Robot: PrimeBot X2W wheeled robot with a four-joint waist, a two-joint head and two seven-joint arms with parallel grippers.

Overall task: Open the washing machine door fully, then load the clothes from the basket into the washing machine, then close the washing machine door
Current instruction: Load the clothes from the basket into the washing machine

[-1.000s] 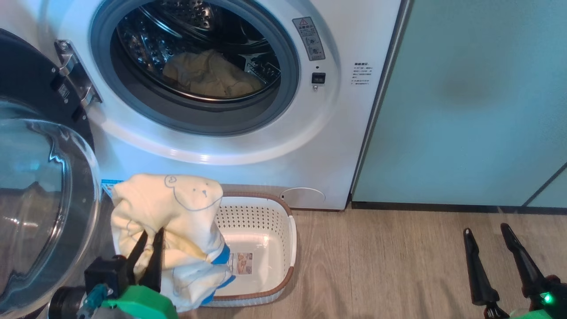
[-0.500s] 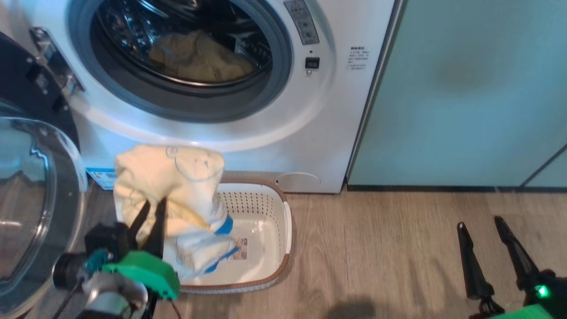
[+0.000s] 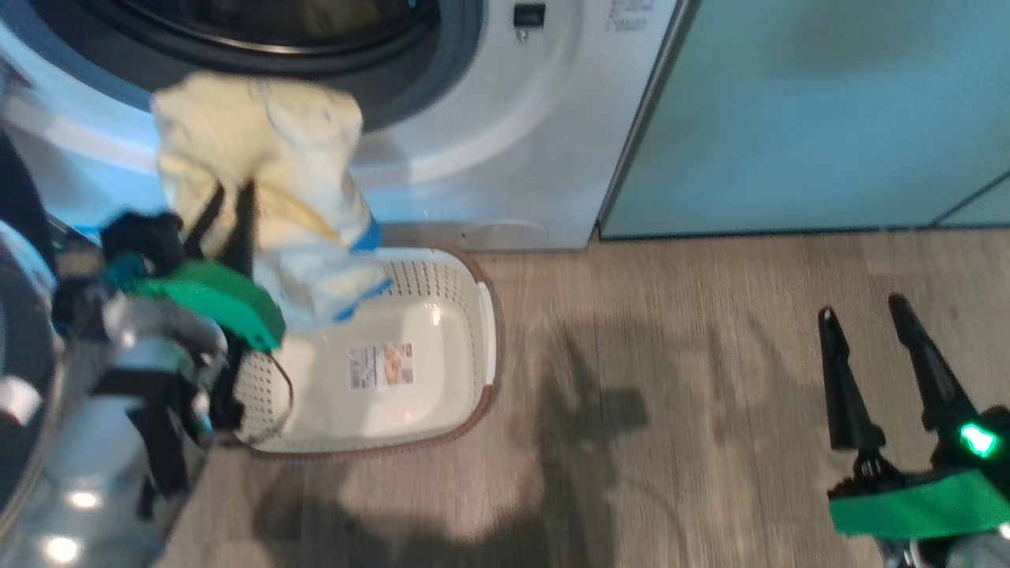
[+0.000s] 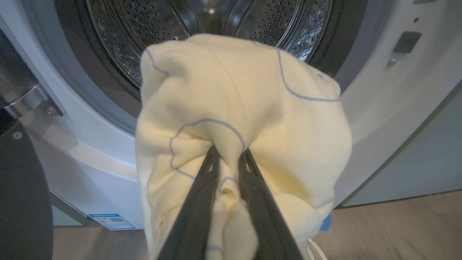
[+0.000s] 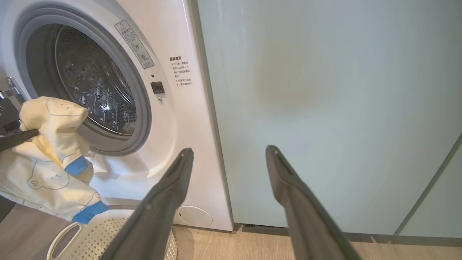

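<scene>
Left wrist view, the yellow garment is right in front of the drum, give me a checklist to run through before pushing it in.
1. Grip: left hand shut on the garment, fabric pinched in it. Ok.
2. Drum mouth open, directly beyond the garment. Ok.
3. Door swung aside to the left. Ok.
4. Trailing fabric: the blue-trimmed end hangs below the mouth's lower edge and may catch. Not ok.
5. Right hand open, off to the side, holding nothing. Ok.
6. Basket emptied: its labelled bottom shows, one corner is hidden by the arm. Cannot tell.
</scene>
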